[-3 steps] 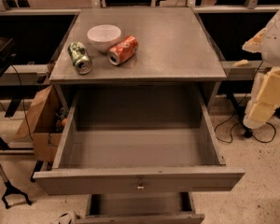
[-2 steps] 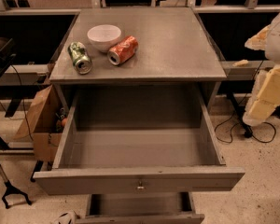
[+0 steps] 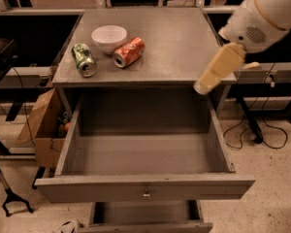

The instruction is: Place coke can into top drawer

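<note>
The coke can (image 3: pixel 129 52) lies on its side on the grey cabinet top (image 3: pixel 184 38), next to a white bowl (image 3: pixel 109 38). The top drawer (image 3: pixel 145 188) is pulled wide open below it, and nothing shows inside. My gripper (image 3: pixel 204 85) hangs from the white arm (image 3: pixel 266 13) at the right, over the cabinet top's front right corner. It points down and to the left. It is empty and well to the right of the can.
A green can (image 3: pixel 84 59) lies on its side to the left of the bowl. The lower drawer (image 3: pixel 145 220) is open a little. A cardboard box (image 3: pixel 41 130) stands left of the cabinet. Cables (image 3: pixel 262 135) lie on the floor at the right.
My arm has swung in from the right edge, up and to the left, to the cabinet's front right corner. The cans, the bowl and the drawer have not moved.
</note>
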Controlling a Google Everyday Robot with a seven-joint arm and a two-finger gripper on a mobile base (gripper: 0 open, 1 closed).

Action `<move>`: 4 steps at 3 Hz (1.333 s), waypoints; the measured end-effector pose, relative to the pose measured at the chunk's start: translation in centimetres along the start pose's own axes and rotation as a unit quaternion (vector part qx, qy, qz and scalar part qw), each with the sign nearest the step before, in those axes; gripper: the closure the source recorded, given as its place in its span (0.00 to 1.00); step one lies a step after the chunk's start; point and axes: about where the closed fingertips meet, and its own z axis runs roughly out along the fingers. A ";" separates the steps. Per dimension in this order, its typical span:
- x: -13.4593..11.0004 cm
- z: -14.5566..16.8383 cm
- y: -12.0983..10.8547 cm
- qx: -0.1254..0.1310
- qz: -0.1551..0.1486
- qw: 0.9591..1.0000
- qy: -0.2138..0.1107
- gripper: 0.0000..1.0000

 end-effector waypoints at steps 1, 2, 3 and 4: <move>-4.4 3.7 -3.2 -0.002 0.054 0.997 -0.054 0.00; -9.7 7.6 -7.0 0.001 0.101 0.989 -0.109 0.00; -15.5 11.6 -9.5 0.005 0.139 0.979 -0.148 0.00; -15.5 11.6 -9.5 0.005 0.139 0.979 -0.148 0.00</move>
